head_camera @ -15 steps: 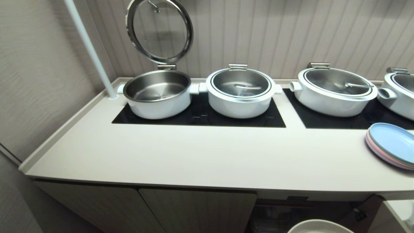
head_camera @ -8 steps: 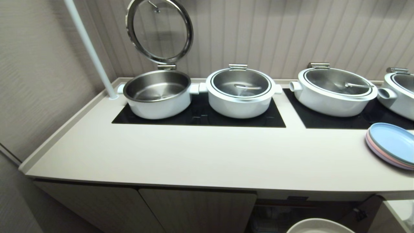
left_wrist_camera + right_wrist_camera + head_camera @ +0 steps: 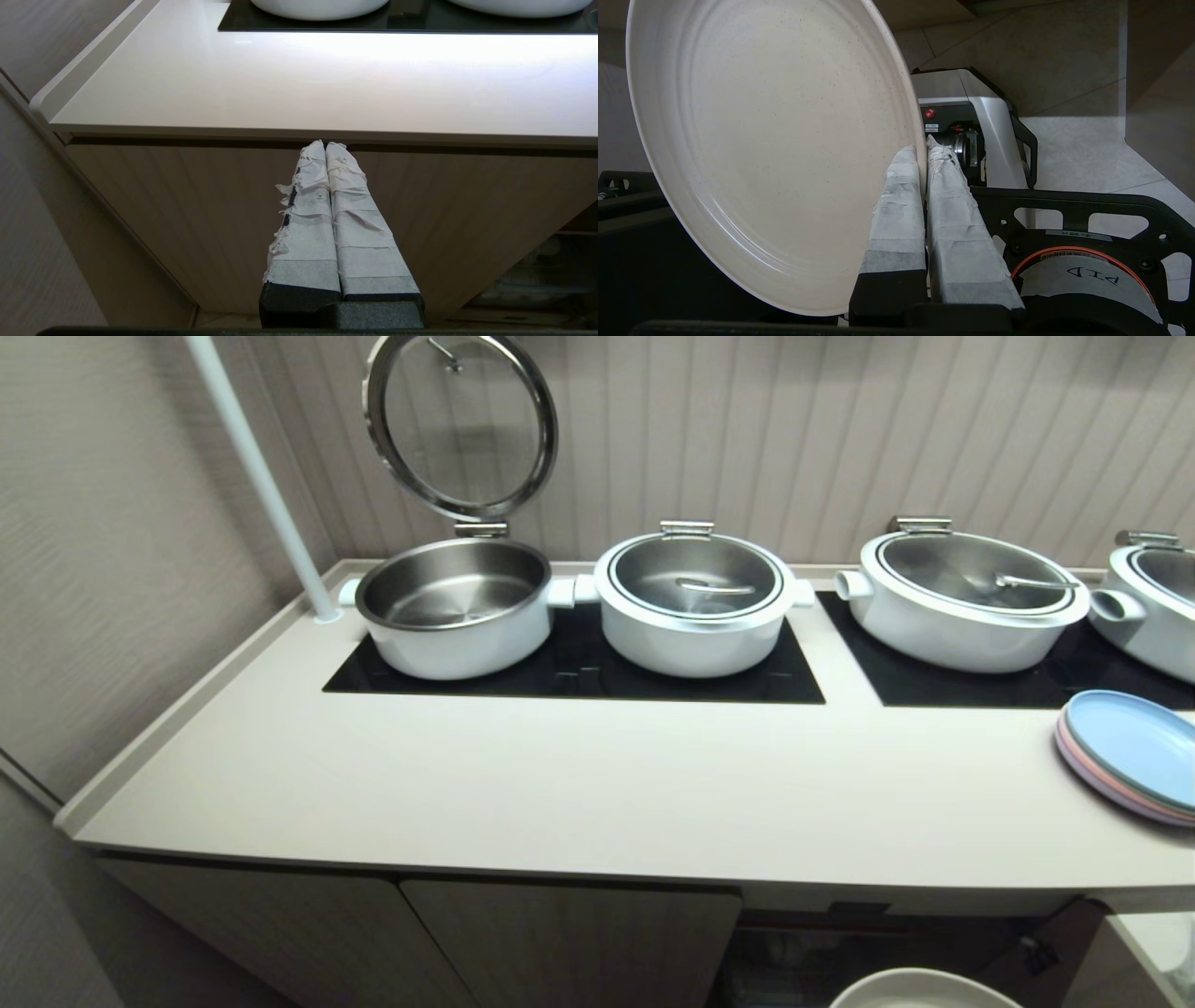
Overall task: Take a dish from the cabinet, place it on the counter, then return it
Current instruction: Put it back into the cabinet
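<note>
- The right gripper [image 3: 923, 148] has its two tape-wrapped fingers [image 3: 901, 205] clamped on the rim of the plate [image 3: 770, 149], one finger on each face of the edge.
- In the right wrist view the plate fills the left and centre of the frame, tilted on edge, its cream inner face towards the camera.
- Behind the plate in that view, right of centre, stands the robot's grey and black base [image 3: 971, 126] with a small red button, on a tiled floor [image 3: 1083, 144].
- In the head view only the top arc of the plate [image 3: 920, 987] shows, at the bottom edge right of centre, below the front lip of the counter [image 3: 597, 784] and in front of the open part of the cabinet [image 3: 569, 943].
- The left gripper [image 3: 325, 144] hangs in front of a closed cabinet door [image 3: 187, 210], just under the counter edge, its taped fingers pressed together with nothing between them.
- On the counter, four white pots stand on black glass panels [image 3: 579, 677] across the upper half of the head view; the leftmost pot [image 3: 455, 607] has its round lid [image 3: 460, 425] raised.
- A stack of pastel plates [image 3: 1130, 751] lies at the right edge of the head view.
</note>
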{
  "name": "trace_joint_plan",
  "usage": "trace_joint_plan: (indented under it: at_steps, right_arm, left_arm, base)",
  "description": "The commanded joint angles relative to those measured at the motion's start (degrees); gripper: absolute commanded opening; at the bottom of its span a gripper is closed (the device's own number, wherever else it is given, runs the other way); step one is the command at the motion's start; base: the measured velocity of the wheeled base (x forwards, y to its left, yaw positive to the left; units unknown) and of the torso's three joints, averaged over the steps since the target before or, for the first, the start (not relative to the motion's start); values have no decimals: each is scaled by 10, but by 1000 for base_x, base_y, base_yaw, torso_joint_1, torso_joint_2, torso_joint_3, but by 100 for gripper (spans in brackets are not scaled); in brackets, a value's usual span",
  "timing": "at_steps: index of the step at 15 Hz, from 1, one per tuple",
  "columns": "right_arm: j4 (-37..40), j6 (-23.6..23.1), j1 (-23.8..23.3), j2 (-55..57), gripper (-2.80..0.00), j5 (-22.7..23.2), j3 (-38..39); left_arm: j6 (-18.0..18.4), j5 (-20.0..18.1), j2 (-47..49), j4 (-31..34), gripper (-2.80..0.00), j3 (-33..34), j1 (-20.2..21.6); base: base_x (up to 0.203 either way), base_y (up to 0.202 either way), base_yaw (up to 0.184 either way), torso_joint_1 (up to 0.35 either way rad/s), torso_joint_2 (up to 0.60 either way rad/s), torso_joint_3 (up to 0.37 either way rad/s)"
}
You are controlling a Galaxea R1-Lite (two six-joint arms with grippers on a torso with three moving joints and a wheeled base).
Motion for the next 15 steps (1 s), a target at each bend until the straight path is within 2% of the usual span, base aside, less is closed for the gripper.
trace_joint_plan:
  at_steps: [1, 15]
  right_arm:
    - [1, 3, 0, 0, -280, 0, 0]
    - [2, 3, 0, 0, -280, 0, 1]
  left_arm:
    - [0, 0, 0, 0, -280, 0, 0]
    - [-1, 0, 0, 0, -280, 0, 0]
  base:
    - [0, 0, 0, 0, 0, 0]
    - [0, 0, 0, -74, 159, 81]
